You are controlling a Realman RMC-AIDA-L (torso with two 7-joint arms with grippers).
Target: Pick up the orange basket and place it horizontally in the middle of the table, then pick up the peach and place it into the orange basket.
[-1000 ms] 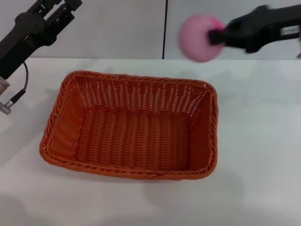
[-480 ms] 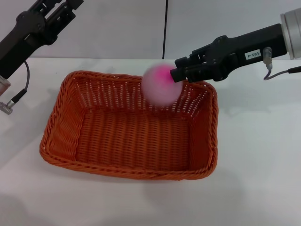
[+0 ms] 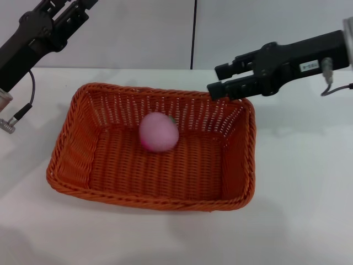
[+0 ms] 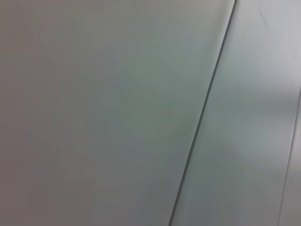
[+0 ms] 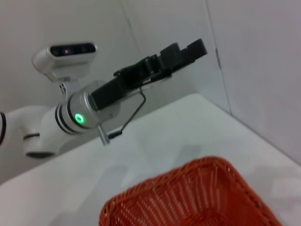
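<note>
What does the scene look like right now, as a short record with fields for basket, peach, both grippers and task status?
basket: orange basket lying flat on the table
peach: peach inside the basket, on its floor
right gripper: right gripper open, above the basket's far right corner
left gripper: left gripper raised, off to the left
task status: peach is in

Orange woven basket (image 3: 154, 160) with openwork sides and a braided rim, pale pink peach (image 3: 158, 132) showing a bit of magenta low down, plain white table (image 3: 303, 182), both grippers black.
</note>
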